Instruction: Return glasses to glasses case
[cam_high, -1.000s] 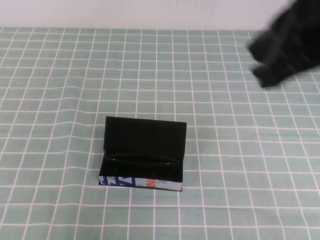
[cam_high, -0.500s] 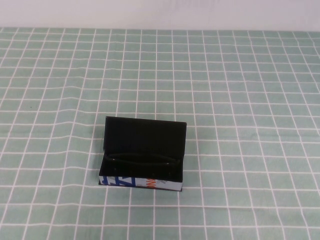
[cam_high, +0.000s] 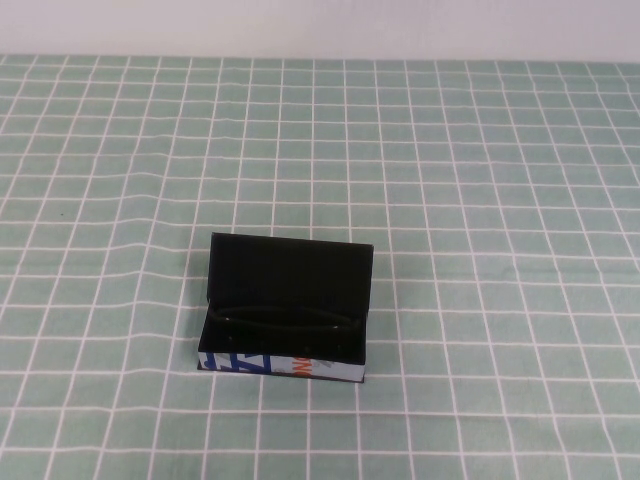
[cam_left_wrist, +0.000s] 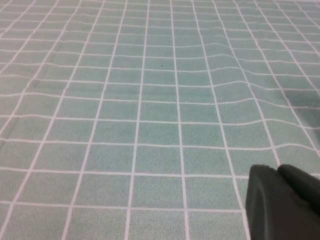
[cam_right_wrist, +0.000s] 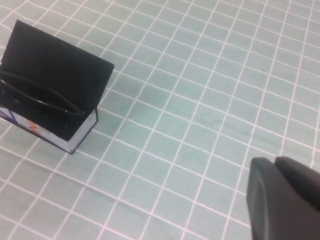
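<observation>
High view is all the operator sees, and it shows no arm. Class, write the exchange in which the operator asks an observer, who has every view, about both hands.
Operator: Where is the left hand?
Observer: The left hand hangs shut over bare cloth; its camera shows no case.
Operator: And the right hand?
Observer: The right hand hangs shut off to one side of the open case, well apart from it.

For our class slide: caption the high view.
Glasses lie inside open glasses case on checked tablecloth; neither tool in view.
</observation>
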